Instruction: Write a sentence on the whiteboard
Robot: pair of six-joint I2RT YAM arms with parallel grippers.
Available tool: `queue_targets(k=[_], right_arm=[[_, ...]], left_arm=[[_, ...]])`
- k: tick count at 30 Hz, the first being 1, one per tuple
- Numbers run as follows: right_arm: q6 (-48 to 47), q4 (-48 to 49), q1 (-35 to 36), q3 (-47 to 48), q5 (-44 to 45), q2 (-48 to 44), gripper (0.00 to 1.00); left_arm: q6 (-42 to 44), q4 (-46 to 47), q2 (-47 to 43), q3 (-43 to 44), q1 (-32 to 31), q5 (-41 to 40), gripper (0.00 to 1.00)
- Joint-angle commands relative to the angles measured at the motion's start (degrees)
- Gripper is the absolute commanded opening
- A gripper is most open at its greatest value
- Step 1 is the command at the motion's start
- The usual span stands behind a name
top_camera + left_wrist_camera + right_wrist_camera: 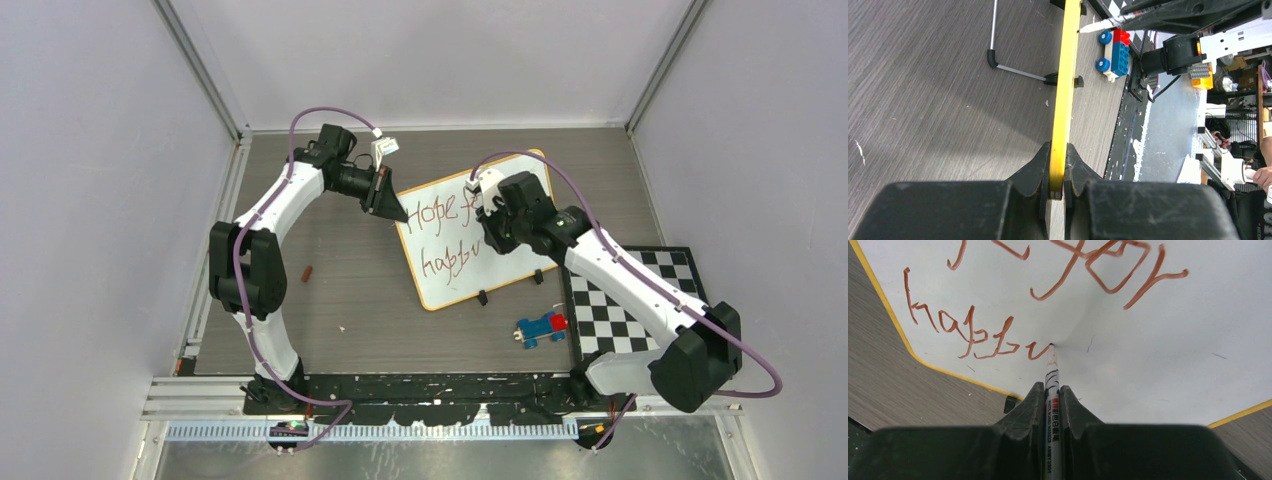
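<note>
Whiteboard point(470, 282) rim pinched by left gripper point(1058, 155); right gripper point(1052, 387) pinches marker point(1051, 367), tip touching sentence point(968, 335), shown only wrist-side; blank board beyond.

Robotics lab — aluminium-framed enclosure point(198, 62)

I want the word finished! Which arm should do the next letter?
Right: the right gripper holds the marker, tip touching the whiteboard right after the unfinished second line. The left gripper is clamped on the board's yellow edge.

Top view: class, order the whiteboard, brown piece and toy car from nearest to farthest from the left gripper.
1. The whiteboard, held in the left gripper.
2. The brown piece, left side.
3. The toy car, right side.
</note>
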Motion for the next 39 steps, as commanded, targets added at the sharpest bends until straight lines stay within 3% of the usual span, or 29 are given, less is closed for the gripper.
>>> queue_targets(k=[1,24,33,39], right_arm=[[-1.4,2.6,-0.9,3.9,2.4,0.6,0.0],[1.5,2.7,1.8,-5.3,-2.3,0.5,0.0],[3.1,1.7,3.4,0.8,-5.2,3.3,0.0],[3.0,-2.3,3.3,2.9,-8.0,-0.6,0.0]], left_arm=[[2.1,-0.1,-1.4,0.9,0.2,-5.4,0.0],[2.1,0.0,-0.5,1.1,0.2,-5.5,0.0],[2.2,-0.3,-0.3,1.3,0.2,-5.4,0.0],[2.0,-0.1,-0.6,1.4,0.2,-5.2,0.0]])
